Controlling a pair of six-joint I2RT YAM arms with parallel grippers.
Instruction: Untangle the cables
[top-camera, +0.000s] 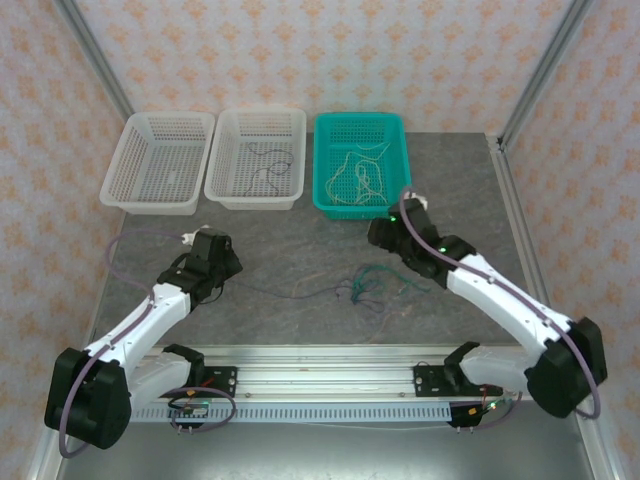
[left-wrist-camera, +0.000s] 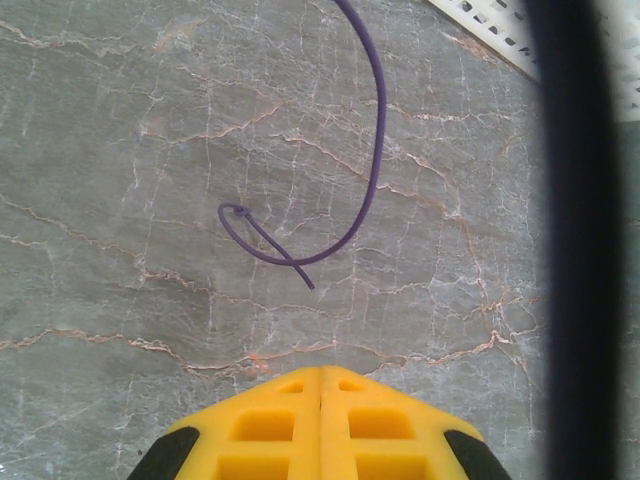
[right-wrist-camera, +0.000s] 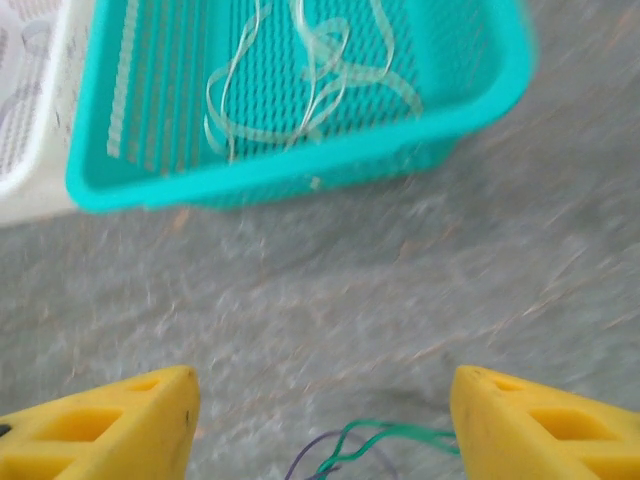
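Several thin, flexible green and dark purple cables (top-camera: 375, 285) lie clumped in loose squiggles on the grey marble-patterned counter (top-camera: 300, 235), roughly midway between the two arms. From that clump we see one long purple strand (top-camera: 290, 294) trailing leftward across the counter. In the left wrist view its free end curls into a small loop lying flat on the stone.

More cream-white cables (top-camera: 360, 175) lie loosely inside the teal plastic mesh basket (top-camera: 350, 209) at the back of the counter. A few dark thin cables (top-camera: 270, 165) rest in the middle white mesh basket (top-camera: 250, 203). Another white mesh basket (top-camera: 150, 207) stands just beside that one, on its left.

We find the left tool (left-wrist-camera: 320, 372) clenched, its yellow fingers pressed flat together with nothing between them. It hovers over the counter, and the purple loop lies ahead of its tips, apart from them.

The right tool (right-wrist-camera: 320, 385) is released, its yellow fingers (right-wrist-camera: 140, 410) set wide apart, just in front of the teal basket. In its blurred wrist view, green and purple strands show low between the fingers, and neither finger grips them.
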